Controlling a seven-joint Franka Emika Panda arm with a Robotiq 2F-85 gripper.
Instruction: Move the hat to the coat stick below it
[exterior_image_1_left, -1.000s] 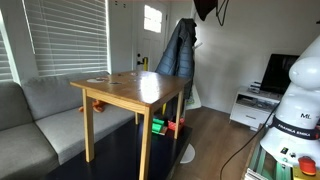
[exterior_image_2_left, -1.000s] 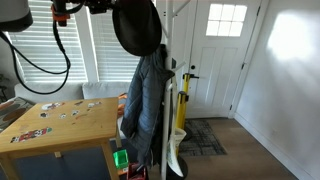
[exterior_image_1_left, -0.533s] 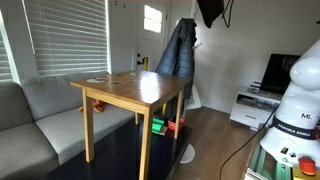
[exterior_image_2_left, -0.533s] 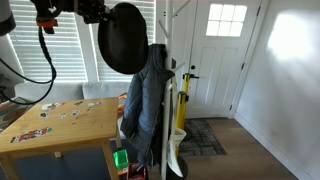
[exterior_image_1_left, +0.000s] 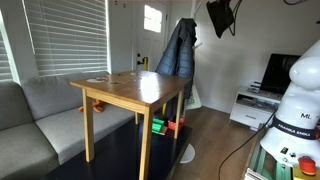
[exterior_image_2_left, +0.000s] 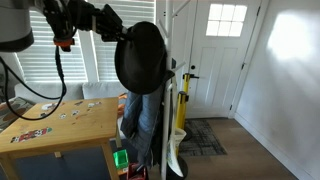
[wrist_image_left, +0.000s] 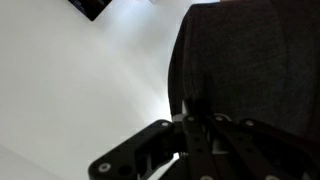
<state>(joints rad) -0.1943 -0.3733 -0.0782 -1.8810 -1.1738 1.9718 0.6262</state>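
Hat, in an exterior view: the hat (exterior_image_1_left: 220, 16) hangs high in the air, just beside the top of the jacket (exterior_image_1_left: 178, 50).
Hidden there: whatever holds it is cut off by the top edge.
Hat, in an exterior view: the hat (exterior_image_2_left: 142, 57) sits against the coat stand (exterior_image_2_left: 166, 25), above the jacket (exterior_image_2_left: 146, 115). The pegs behind it are covered.
Gripper there: the gripper (exterior_image_2_left: 121, 37) meets the brim; I cannot make out the fingers.
Gripper, wrist view: the gripper (wrist_image_left: 197, 122) is pinched tight on the hat (wrist_image_left: 250, 60) at its edge.
Handling: it looks like soft, light felt, likely to flop and swing. The brim seems the sensible place to hold.
Lower peg, in an exterior view: it shows just right of the hat.
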